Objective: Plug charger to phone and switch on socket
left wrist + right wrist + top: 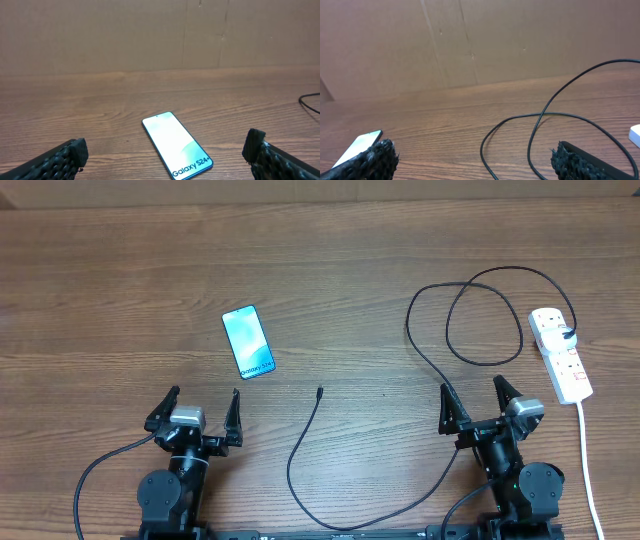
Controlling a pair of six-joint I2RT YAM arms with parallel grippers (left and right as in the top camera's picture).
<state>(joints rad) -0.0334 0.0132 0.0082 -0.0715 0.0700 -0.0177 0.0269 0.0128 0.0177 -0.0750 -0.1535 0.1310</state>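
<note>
Nearest the bases, the left gripper (205,393) and the right gripper (470,385) each had their ridged black fingers spread wide, gripping and touching nothing. Between them the thin black charger (300,442) curved up over the wood-grain table (350,250), and its small plug tip lay loose, near the slim, glossy, blue-screened phone (248,342) but apart from it. Farther right the cable looped round to the long white socket (560,353) by the right edge, whose thick white cord (585,450) ran toward the near edge, and open wood stretched beyond to the far edge.
</note>
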